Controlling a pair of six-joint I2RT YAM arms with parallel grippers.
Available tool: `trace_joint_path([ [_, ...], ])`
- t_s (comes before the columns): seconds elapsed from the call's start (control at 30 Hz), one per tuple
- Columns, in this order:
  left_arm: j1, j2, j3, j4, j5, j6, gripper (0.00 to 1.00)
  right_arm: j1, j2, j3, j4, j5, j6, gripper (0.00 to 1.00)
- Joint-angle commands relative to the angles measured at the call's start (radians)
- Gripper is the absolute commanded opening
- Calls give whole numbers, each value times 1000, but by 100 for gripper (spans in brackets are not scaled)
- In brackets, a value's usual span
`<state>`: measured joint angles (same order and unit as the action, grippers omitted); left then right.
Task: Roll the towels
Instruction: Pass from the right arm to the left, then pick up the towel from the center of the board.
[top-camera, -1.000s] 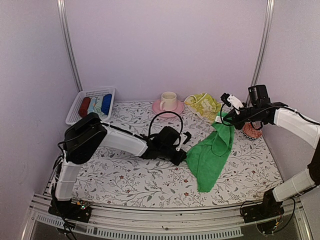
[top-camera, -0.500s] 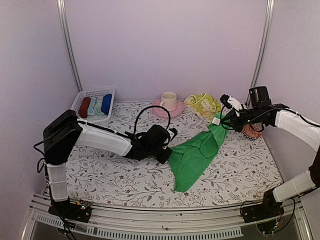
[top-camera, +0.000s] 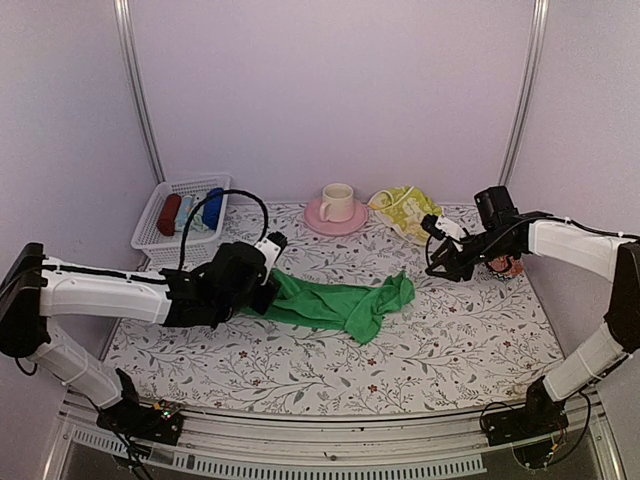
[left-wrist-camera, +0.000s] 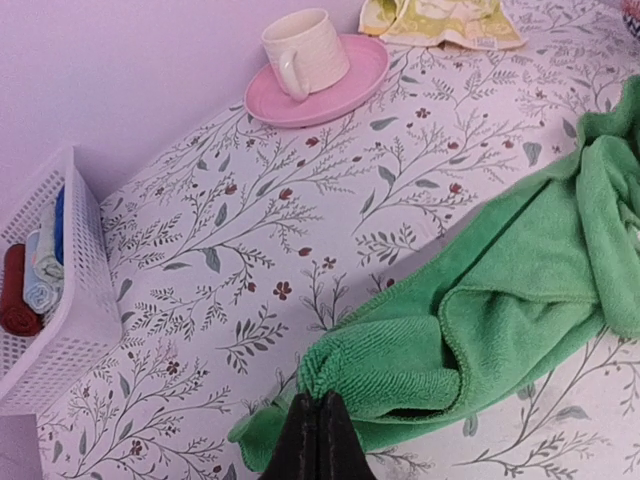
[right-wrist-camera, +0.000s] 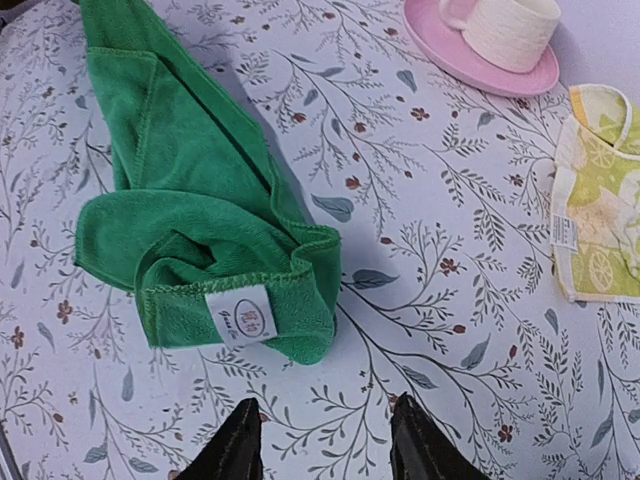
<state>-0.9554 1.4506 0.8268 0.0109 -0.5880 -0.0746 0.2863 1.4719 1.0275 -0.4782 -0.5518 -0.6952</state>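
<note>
Less than 1 s ago the right gripper (right-wrist-camera: 325, 452) had let go of the green towel (top-camera: 335, 303). Its jaws stood wide w/ nothing btwn them, just right of the towel's doubled-over right end, where the label (right-wrist-camera: 240, 318) showed. The left gripper (left-wrist-camera: 318, 435) stayed pinched shut on the towel's left edge & had dragged it left. The cloth, strung up btwn both arms before, now lay as a bunched strip across mid table (top-camera: 300, 365). Judged: not rolled, not even flat, so it prob. needs spreading first. The yellow towel (top-camera: 408, 210) lay crumpled at far right, by the wall, apparently untouched. Edges: right end folded over itself, long hems partly tucked under, left hem in the claw. Room: bare tabletop showed near of the strip. The saucer (top-camera: 312, 216) w/ cup (top-camera: 337, 196) sat far of it, and the basket (top-camera: 190, 182) of rolls (top-camera: 190, 210) far left, both well apart.
</note>
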Motion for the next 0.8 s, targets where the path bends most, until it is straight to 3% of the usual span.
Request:
trace_joint_path([
  [0.0,6,-48,-104,99,-7,43,0,6,68,31,92,290,93,48],
  [0.17,5,-31,-150,141,0,68,0,26,89,31,65,202,95,58],
  [0.4,1,-4,-173,196,-6,71,0,99,177,97,73,226,225,65],
  [0.5,1,-3,-193,226,-1,66,0,146,184,50,110,221,232,72],
  [0.77,3,4,-231,274,-7,69,0,277,216,-25,223,433,133,78],
])
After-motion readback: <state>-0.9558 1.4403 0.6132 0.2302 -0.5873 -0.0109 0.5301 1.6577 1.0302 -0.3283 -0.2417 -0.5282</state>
